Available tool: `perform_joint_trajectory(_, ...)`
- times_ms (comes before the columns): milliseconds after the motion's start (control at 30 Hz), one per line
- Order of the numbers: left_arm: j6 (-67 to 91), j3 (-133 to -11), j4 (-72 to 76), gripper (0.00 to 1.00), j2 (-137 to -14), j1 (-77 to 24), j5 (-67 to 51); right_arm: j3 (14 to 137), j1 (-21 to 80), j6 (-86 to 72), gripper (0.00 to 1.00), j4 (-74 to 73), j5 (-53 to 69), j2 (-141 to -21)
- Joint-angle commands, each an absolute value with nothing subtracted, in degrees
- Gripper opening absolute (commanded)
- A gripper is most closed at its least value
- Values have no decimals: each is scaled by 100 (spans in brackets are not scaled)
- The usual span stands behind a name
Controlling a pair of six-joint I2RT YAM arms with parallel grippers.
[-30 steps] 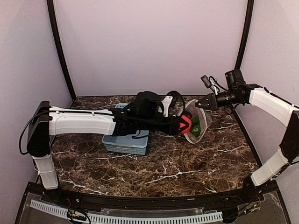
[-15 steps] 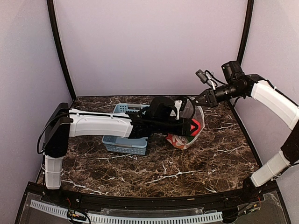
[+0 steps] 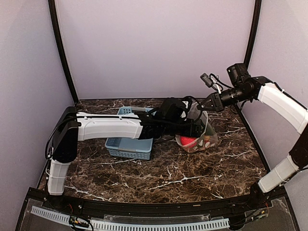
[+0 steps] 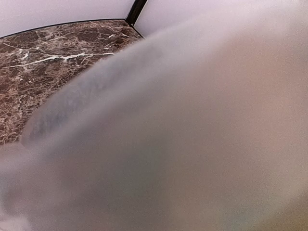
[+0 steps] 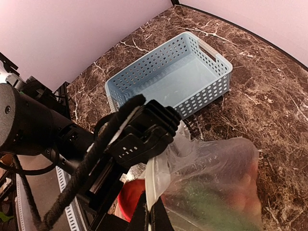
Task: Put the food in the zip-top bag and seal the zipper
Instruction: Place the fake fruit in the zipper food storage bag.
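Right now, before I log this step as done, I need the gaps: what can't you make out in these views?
Left gripper: jaws hidden inside the zip-top bag in the top view; bag film blurs the left wrist view.
Food: only red and green smears through plastic, right wrist view; uncountable.
Zipper: slider too small to find in any view.
Right gripper: mostly cut off by its wrist view's bottom edge.

A light-blue perforated basket [image 3: 128, 147] was set left of centre on the dark marble table [image 3: 168, 179]. Two black poles [image 3: 60, 53] were mounted against the pale far walls [image 3: 154, 43].
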State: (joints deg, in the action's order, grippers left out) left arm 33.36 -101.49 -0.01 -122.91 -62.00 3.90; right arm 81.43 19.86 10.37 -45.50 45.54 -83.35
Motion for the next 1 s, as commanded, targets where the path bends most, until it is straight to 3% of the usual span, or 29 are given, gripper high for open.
perform_joint_trajectory(0, 2931, -10462, -509, 99, -12089, -6181, 673, 8394, 2048, 961, 0, -4356, 4570, -8375)
perform_joint_trajectory(433, 1637, -9888, 27, 99, -10970, -6188, 1080, 8455, 2039, 872, 0, -4274, 4482, -8464)
perform_joint_trajectory(700, 1762, -8476, 684, 98, -9892, -6195, 961, 8435, 2039, 849, 0, -4223, 4505, -8459)
perform_joint_trajectory(800, 2532, -8055, 461, 84, -9743, -6195, 993, 8429, 2043, 811, 0, -4178, 4566, -8477)
perform_joint_trajectory(900, 3237, -7701, 367, 58, -9713, -6196, 723, 8446, 2039, 792, 0, -4168, 4612, -8499)
perform_joint_trajectory(967, 3676, -7337, 770, 52, -9731, -6215, 416, 8446, 2039, 790, 0, -4158, 4599, -8495)
